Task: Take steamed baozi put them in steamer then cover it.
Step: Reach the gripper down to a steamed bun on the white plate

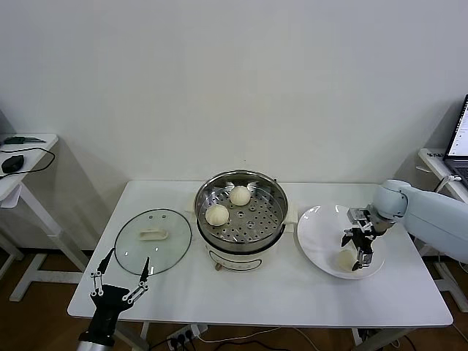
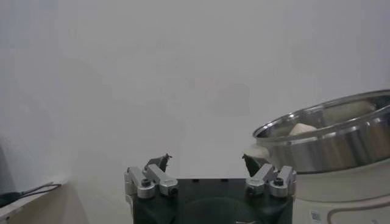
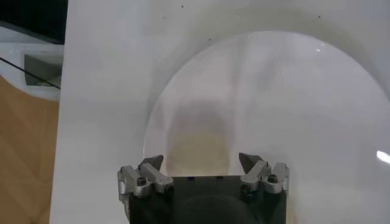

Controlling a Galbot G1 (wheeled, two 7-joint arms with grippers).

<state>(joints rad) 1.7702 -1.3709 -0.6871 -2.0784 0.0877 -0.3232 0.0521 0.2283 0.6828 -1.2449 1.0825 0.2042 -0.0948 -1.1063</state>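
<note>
The steel steamer (image 1: 241,212) stands mid-table with two cream-white baozi, one (image 1: 240,195) and another (image 1: 217,215), on its perforated tray. A third baozi (image 1: 344,259) lies on the white plate (image 1: 318,238) at the right. My right gripper (image 1: 358,252) is open just above it, and in the right wrist view the baozi (image 3: 198,146) shows between the spread fingers of that gripper (image 3: 201,161). A fourth baozi does not show. The glass cover (image 1: 153,240) lies flat to the left of the steamer. My left gripper (image 1: 121,281) is open and empty at the table's front left.
The left wrist view shows my left gripper (image 2: 204,161) facing the bare room wall, with the steamer off to the right and a baozi (image 2: 301,129) above the rim. A side table with a cable (image 1: 18,157) stands far left, and a laptop (image 1: 459,139) far right.
</note>
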